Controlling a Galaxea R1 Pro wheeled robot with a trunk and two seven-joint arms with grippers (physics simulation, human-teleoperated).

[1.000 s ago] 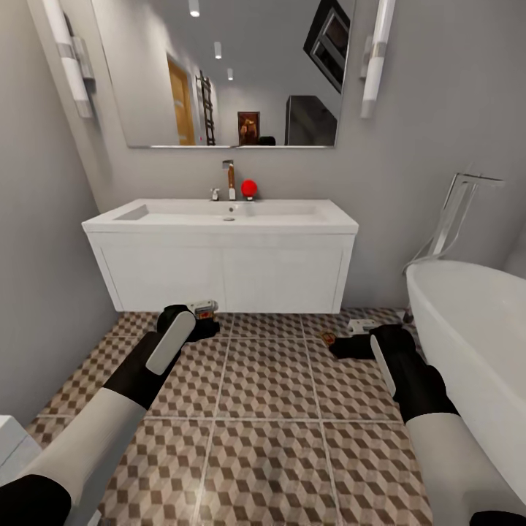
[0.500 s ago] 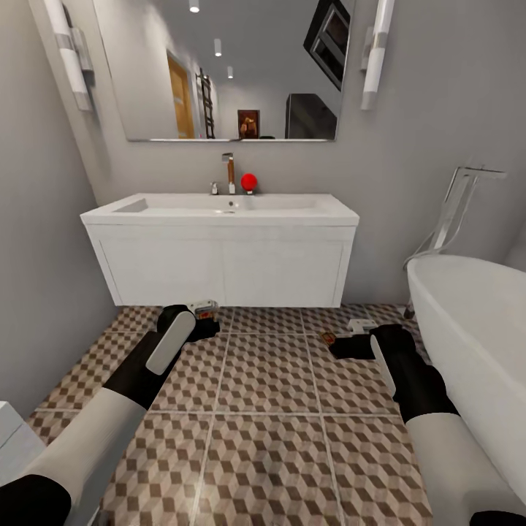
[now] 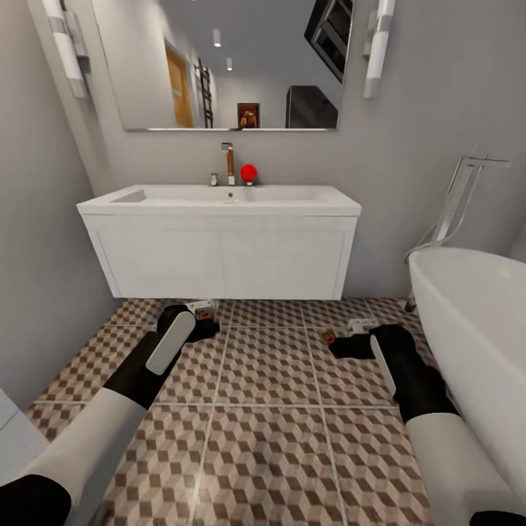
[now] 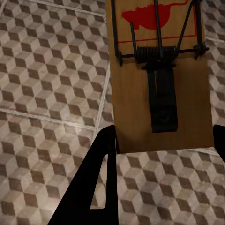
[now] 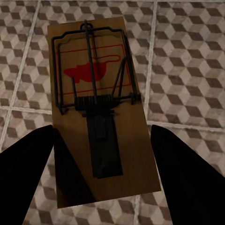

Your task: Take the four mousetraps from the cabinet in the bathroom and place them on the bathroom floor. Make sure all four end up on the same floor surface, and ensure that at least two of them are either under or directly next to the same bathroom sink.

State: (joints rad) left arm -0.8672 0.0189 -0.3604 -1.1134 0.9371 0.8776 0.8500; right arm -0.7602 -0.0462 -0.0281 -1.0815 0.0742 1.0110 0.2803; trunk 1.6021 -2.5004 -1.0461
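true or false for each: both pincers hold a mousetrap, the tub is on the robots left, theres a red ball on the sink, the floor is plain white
1. Each pincer, left and right, grips a mousetrap (left's, right's). True.
2. The bathtub is on the robot's left. False: it is on its right.
3. A red ball sits on the sink by the faucet. True.
4. The bathroom floor is plain white. False: cube-patterned brown and beige tiles.

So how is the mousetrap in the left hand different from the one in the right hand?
The left mousetrap sits between the left end effector's fingers, held by its plain end, and its far end runs out of the picture. The right mousetrap lies whole between the wide-apart right end effector fingers. Both are brown boards with a red mouse print and black spring.
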